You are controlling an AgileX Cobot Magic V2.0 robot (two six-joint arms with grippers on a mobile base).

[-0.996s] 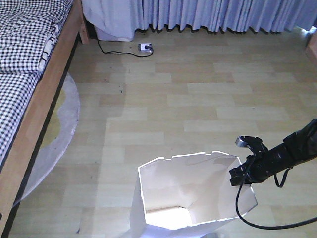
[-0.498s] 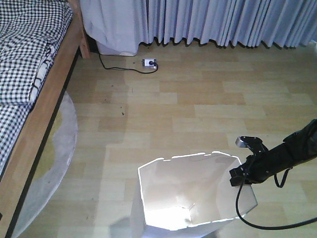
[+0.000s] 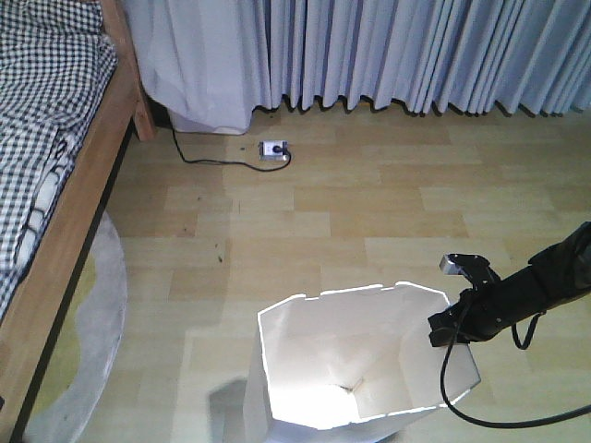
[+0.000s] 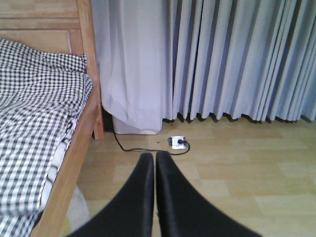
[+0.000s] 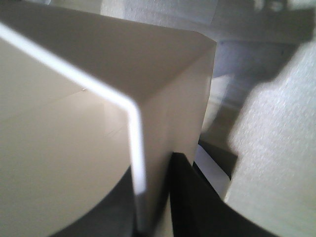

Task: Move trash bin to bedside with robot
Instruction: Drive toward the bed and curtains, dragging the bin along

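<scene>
Right gripper (image 3: 445, 329) pinching bin (image 3: 314, 351) rim at 3 o'clock; left gripper (image 4: 154, 165) pressed together, bed (image 3: 65, 231) at 9 o'clock.

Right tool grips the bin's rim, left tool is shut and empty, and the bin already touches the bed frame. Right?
Not quite: the bin stands apart from the bed frame, with floor between them, as the front-facing view shows. The right tool does grip its rim and the left tool is shut and empty.
</scene>
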